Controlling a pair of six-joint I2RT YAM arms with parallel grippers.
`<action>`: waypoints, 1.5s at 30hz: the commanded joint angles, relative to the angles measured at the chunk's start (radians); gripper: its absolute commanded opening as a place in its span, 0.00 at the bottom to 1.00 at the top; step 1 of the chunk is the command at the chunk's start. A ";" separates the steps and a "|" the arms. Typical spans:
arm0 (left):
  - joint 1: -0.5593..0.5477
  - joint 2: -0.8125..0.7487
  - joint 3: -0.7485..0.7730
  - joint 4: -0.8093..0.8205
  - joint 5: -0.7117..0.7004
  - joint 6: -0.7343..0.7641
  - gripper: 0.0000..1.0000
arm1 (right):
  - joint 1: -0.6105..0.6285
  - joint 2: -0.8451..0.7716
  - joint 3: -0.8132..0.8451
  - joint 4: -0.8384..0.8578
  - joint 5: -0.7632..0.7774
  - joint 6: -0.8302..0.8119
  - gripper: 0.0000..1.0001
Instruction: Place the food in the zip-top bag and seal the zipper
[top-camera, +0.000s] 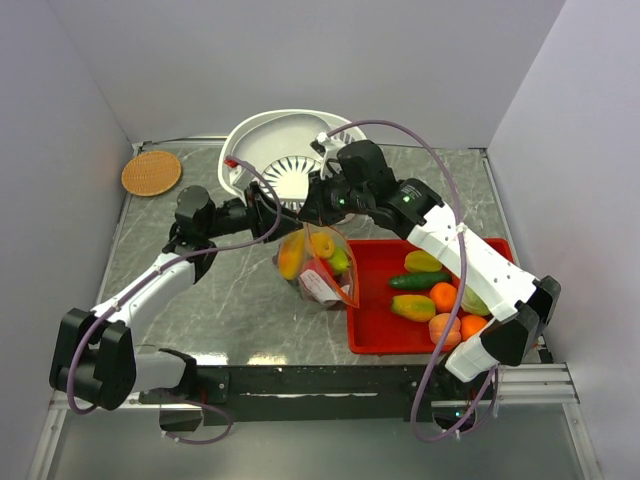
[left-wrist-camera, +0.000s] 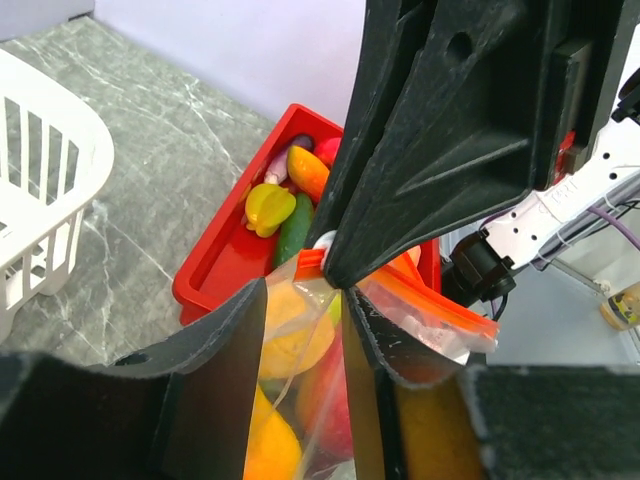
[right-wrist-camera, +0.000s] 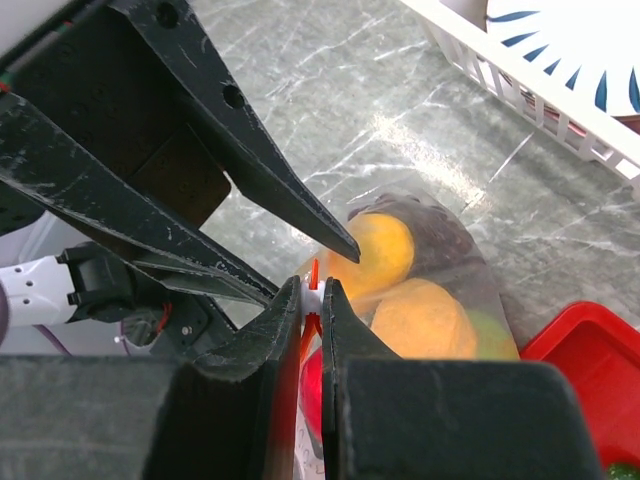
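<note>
Currently our right gripper (right-wrist-camera: 311, 290) is pinching the thin orange-red zipper (left-wrist-camera: 440, 306) shut. Our left gripper (left-wrist-camera: 305, 300) is straddling the bag's neck, jaws partly apart, and we cannot tell whether it is gripping. The zip-top bag (top-camera: 318, 268) is standing just beside the red tray (top-camera: 372, 320). We are risking the slick, crinkly film slipping free, leaving the strip unsealed over the round, glossy food (right-wrist-camera: 435, 320).

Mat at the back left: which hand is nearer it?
Left. The left hand sits right of the mat, at the bag; the right hand is farther right, pinching the zipper.

A lab test cell: plain white walls (top-camera: 300, 60) enclose a marble-look table (top-camera: 210, 310).
</note>
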 joint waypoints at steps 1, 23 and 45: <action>-0.014 0.007 0.044 0.015 -0.030 0.014 0.37 | 0.013 -0.049 -0.006 0.096 0.005 0.009 0.00; -0.036 0.036 0.048 -0.002 -0.117 -0.006 0.01 | 0.021 -0.059 -0.054 0.144 0.173 -0.006 0.38; -0.037 0.042 0.050 -0.017 -0.127 -0.001 0.01 | 0.022 0.017 -0.028 0.118 0.145 -0.032 0.31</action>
